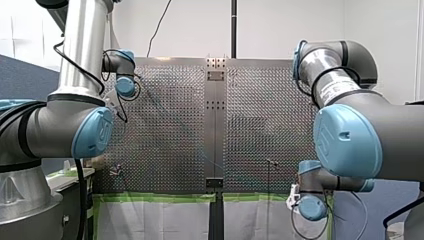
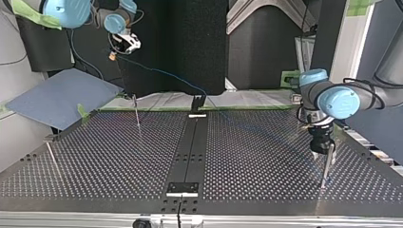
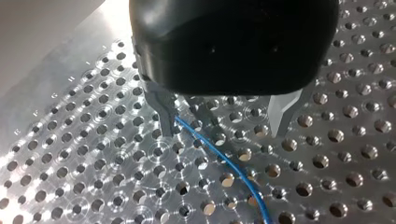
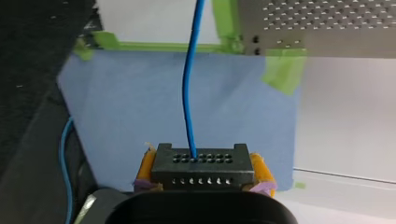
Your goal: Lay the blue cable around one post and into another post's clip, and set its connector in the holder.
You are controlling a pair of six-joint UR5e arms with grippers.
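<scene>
1. Blue cable [image 4: 189, 93] comes straight out of the black connector [image 4: 200, 161], and my right gripper [image 4: 204, 169] has that connector clamped tight between its yellow pads [image 4: 260, 170].
2. That gripper hangs off the table, over a blue sheet [image 4: 130, 107] edged with green tape [image 4: 224, 23].
3. In the top view the cable slopes down toward a black bracket [image 2: 197, 102] at the far end of the table's centre strip. Can't tell if it's seated there.
4. My left gripper [image 3: 223, 116] sits low over the perforated table [image 3: 93, 154] with its metal fingers [image 3: 163, 109] spread apart, holding nothing. The cable lies on the plate between them, just beside one finger.
5. A thin post [image 2: 326, 168] stands right by that gripper, and another post [image 2: 137, 116] stands well apart, at the top view's left.
</scene>
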